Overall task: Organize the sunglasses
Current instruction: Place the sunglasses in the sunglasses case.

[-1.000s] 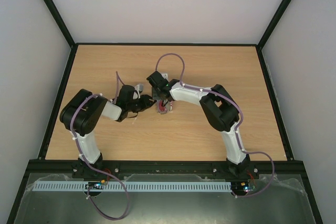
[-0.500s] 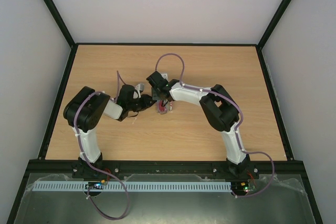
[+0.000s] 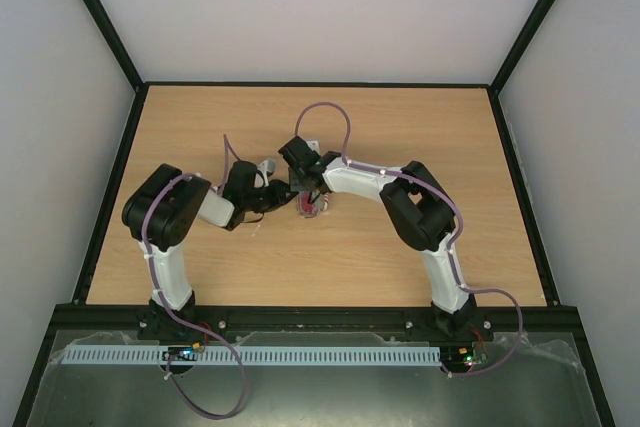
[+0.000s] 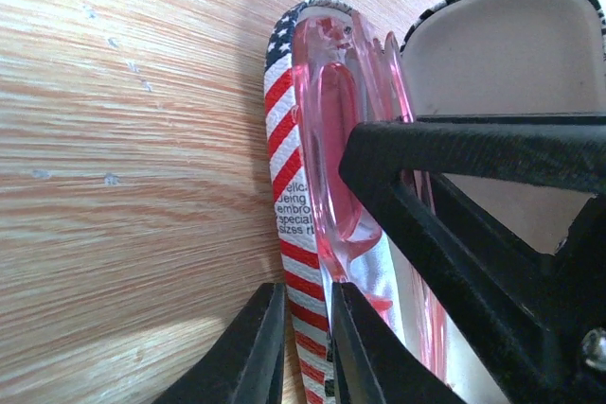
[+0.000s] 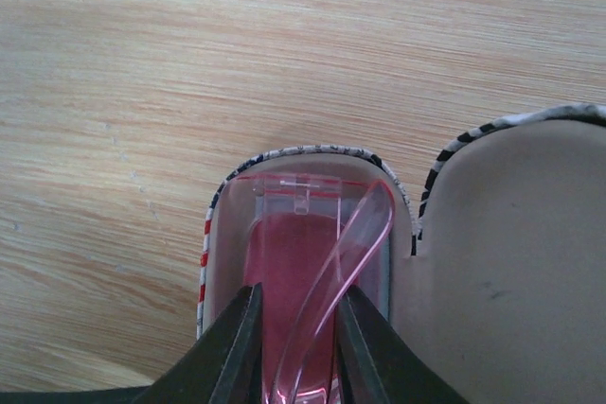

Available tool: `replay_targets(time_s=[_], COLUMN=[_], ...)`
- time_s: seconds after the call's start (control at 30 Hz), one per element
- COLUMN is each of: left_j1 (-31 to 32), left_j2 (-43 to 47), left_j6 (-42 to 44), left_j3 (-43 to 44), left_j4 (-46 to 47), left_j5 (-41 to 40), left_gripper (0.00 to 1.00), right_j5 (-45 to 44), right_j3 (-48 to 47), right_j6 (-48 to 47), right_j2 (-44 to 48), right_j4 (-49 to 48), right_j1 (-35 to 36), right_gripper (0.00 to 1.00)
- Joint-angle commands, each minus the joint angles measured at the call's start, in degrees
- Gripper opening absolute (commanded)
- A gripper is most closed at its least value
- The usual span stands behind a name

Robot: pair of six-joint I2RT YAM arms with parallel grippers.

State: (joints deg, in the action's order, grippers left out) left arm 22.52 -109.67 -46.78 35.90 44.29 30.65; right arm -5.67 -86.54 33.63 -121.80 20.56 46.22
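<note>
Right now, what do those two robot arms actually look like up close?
Both the left arm and right arm have white links between bulky black joints, with a thin lilac cable looping alongside each. The left gripper and right gripper each end in two slim, matte black fingers.

The table (image 3: 400,127) has a light wood-grain top with a dark frame running along its edges. One oblong case (image 4: 284,139) lies directly on the wood, about midway across and a little toward the far side. It is open. Its outside is printed with red and white stripes and white stars on blue, and its lid, lined in plain grey, is swung open just beside the lower half.
</note>
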Motion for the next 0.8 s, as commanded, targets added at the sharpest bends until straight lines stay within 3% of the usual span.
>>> replay_targets(time_s=[0.0,0.23,0.77], left_j1=[-0.29,-0.27,-0.05], left_j2=[-3.27,-3.20,-3.45], left_j6=[1.87,1.79,1.26], left_j3=[-1.02,-0.95,-1.21], left_j4=[-8.48,-8.70,-8.13], left_j5=[-3.10,-3.16,-2.91], left_gripper=[0.16,0.14,0.13], right_j5=[-2.15,-2.03,-1.14], right_j3=[0.07,-0.32,-0.80], right_j6=[-0.67,-0.76,-0.12], right_j2=[2.03,2.52,6.39], right_j4=[6.06,6.40,7.01], right_j1=[0.34,0.29,0.35], right_gripper=[0.22,0.33,0.45])
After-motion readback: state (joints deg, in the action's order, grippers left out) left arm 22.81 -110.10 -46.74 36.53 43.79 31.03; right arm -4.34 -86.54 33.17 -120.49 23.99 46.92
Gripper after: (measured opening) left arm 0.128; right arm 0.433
